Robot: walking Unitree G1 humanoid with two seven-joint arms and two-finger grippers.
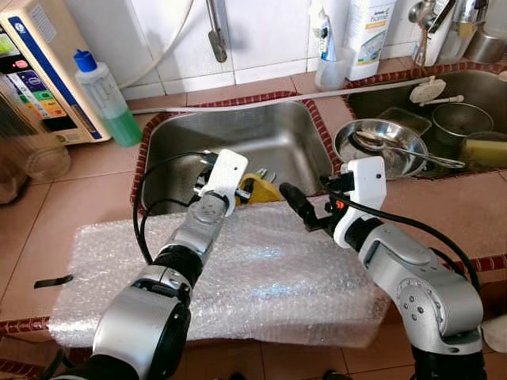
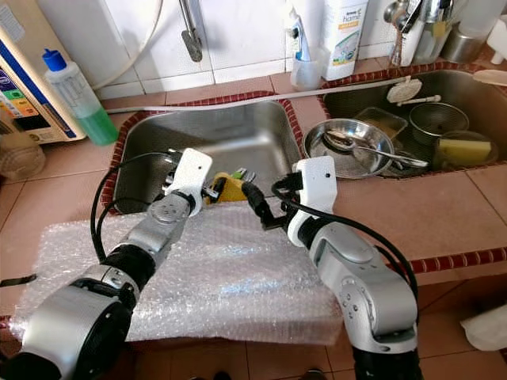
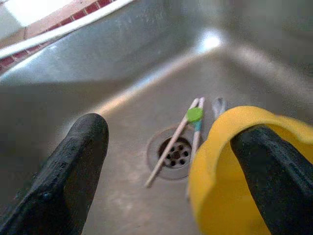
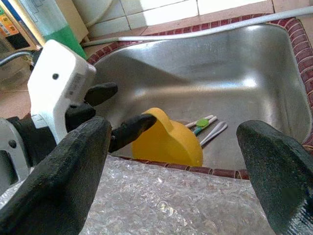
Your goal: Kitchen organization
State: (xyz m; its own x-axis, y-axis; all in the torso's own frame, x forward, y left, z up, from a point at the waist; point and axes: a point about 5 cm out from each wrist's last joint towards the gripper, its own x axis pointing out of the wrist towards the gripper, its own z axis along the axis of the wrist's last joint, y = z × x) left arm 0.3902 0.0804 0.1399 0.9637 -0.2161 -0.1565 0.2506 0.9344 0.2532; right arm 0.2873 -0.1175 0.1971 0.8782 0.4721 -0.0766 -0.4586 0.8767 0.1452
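A yellow bowl [image 1: 263,190] lies tilted at the near wall of the left steel sink [image 1: 261,131]. My left gripper [image 1: 247,187] reaches over the sink's front rim and stands open: one finger [image 3: 274,171] is inside the yellow bowl [image 3: 215,161], the other finger [image 3: 73,161] is well apart over the sink floor. My right gripper [image 1: 295,202] hovers open just above the bubble wrap [image 1: 269,277], right of the bowl and pointing at it. Chopsticks joined by a green piece [image 3: 194,115] and a spoon [image 4: 215,131] lie by the drain.
The bubble wrap sheet covers the tiled counter in front of the sink. The right sink holds a steel bowl with a spoon [image 1: 380,146] and a strainer [image 1: 462,119]. A green soap bottle [image 1: 103,99] and a white appliance [image 1: 40,71] stand back left. The faucet [image 1: 215,32] hangs above.
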